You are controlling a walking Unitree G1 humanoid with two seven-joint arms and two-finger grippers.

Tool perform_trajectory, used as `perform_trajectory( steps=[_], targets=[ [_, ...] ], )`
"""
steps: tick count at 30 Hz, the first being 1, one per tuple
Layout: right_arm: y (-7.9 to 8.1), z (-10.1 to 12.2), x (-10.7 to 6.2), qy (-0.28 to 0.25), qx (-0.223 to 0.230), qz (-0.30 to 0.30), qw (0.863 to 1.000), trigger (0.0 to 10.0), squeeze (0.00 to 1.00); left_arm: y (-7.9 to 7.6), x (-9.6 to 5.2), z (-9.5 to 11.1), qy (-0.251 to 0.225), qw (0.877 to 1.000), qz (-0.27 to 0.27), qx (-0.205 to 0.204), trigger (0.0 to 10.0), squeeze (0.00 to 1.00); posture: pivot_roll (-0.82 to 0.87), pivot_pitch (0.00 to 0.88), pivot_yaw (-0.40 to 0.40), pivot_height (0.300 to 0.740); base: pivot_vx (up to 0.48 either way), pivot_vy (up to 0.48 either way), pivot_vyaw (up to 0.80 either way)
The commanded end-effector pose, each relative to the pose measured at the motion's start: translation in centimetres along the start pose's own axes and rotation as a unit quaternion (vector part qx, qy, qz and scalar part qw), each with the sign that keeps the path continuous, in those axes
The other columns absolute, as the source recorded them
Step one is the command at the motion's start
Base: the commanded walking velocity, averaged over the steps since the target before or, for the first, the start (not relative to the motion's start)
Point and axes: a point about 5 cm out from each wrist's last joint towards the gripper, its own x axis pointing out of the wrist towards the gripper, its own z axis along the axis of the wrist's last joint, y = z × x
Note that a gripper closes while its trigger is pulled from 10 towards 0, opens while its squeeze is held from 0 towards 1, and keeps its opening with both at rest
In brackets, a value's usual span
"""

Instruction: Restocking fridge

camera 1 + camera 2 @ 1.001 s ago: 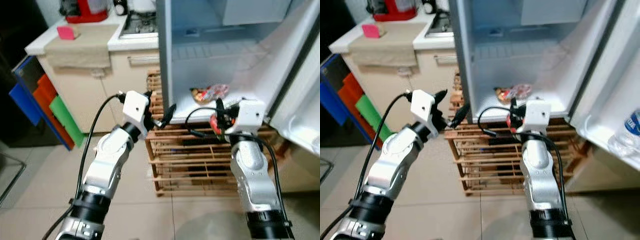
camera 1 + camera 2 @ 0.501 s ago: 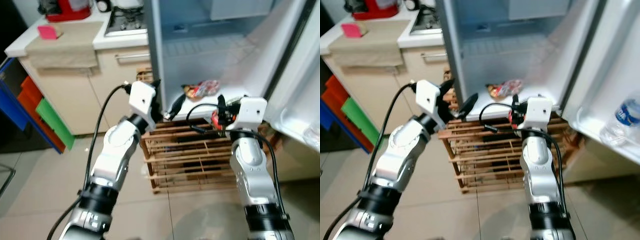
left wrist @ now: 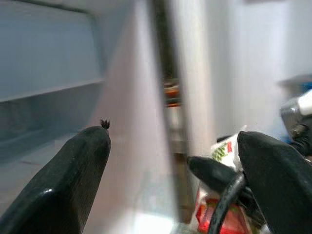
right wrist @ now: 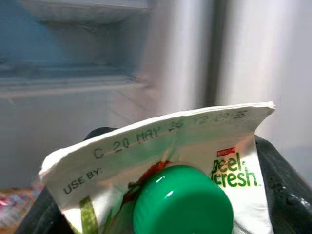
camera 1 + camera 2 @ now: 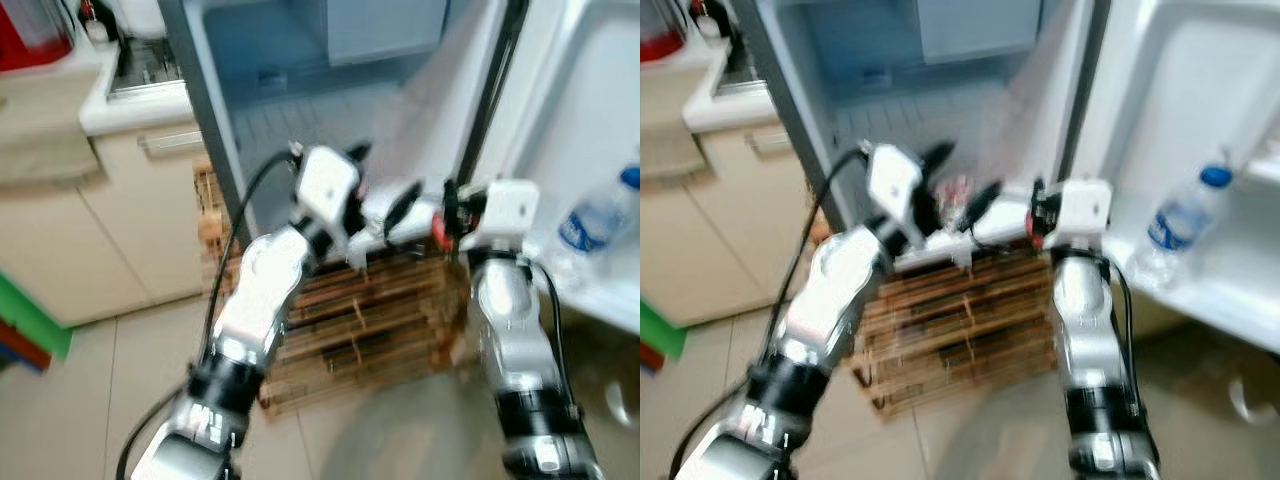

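Kitchen, tiled floor; the head views are motion-blurred. Nearest, a wooden crate rack (image 5: 370,310) stands under the open fridge (image 5: 300,90). Above it, the right gripper (image 4: 161,204) is clamped on a juice carton (image 4: 170,161) with a green cap (image 4: 183,202), held at the fridge's front edge. The left gripper (image 3: 170,161) is spread open, empty, just left of the carton. Farther right, a water bottle (image 5: 1175,225) sits in the door shelf (image 5: 1230,270). Judgement: keep the carton upright, steady the body, then advance onto the lower shelf.
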Motion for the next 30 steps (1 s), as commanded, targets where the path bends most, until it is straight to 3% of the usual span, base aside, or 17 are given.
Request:
perform_trajectory(
  steps=[1, 10, 14, 18, 21, 24, 25, 27, 30],
  targets=[
    [1.2, 0.4, 0.2, -0.011, 0.002, 0.018, 1.000, 10.0, 0.00, 1.2, -0.6, 0.2, -0.003, 1.000, 0.021, 0.003, 10.0, 0.00, -0.03, 0.000, 0.071, 0.740, 0.000, 0.000, 0.00],
    [2.1, 0.8, 0.6, -0.020, 0.009, 0.048, 0.999, 10.0, 0.00, 1.4, -0.5, 0.3, -0.006, 1.000, 0.029, 0.000, 10.0, 0.00, -0.03, 0.000, 0.071, 0.740, 0.000, 0.000, 0.00],
    [3.1, 1.0, 1.5, -0.019, 0.016, 0.065, 0.998, 10.0, 0.00, 1.9, -1.0, 0.2, 0.003, 0.999, 0.038, 0.003, 10.0, 0.00, -0.03, 0.000, 0.084, 0.740, 0.000, 0.000, 0.00],
    [3.7, 1.5, 3.3, -0.015, 0.023, 0.066, 0.997, 10.0, 0.00, 3.8, -3.4, -0.3, 0.041, 0.998, 0.054, 0.014, 10.0, 0.00, -0.01, 0.000, 0.081, 0.740, 0.000, 0.000, 0.00],
    [4.8, 2.5, 4.5, -0.031, 0.019, 0.077, 0.996, 10.0, 0.00, 4.9, -7.2, -1.6, 0.108, 0.991, 0.036, 0.067, 10.0, 0.00, 0.05, 0.000, 0.062, 0.740, 0.000, 0.000, 0.00],
    [5.8, 3.4, 5.4, -0.045, 0.004, 0.086, 0.995, 10.0, 0.00, 4.5, -10.1, -2.6, 0.161, 0.985, 0.011, 0.059, 10.0, 0.00, 0.09, 0.000, 0.049, 0.740, 0.000, 0.000, 0.00],
    [5.8, 3.4, 5.4, -0.045, 0.004, 0.086, 0.995, 10.0, 0.00, 4.5, -10.1, -2.6, 0.161, 0.985, 0.011, 0.059, 10.0, 0.00, 0.09, 0.000, 0.049, 0.740, 0.000, 0.000, 0.00],
    [7.1, 4.0, 6.1, -0.050, 0.005, 0.096, 0.994, 10.0, 0.00, 3.4, -12.8, -3.0, 0.196, 0.980, 0.007, 0.044, 10.0, 0.00, 0.15, 0.000, 0.032, 0.740, 0.000, 0.000, 0.00],
    [8.3, 4.4, 6.5, -0.050, 0.009, 0.110, 0.993, 10.0, 0.00, 2.5, -14.3, -2.7, 0.207, 0.977, 0.035, 0.042, 10.0, 0.00, 0.18, 0.000, 0.024, 0.740, 0.000, 0.000, 0.00]
  ],
)
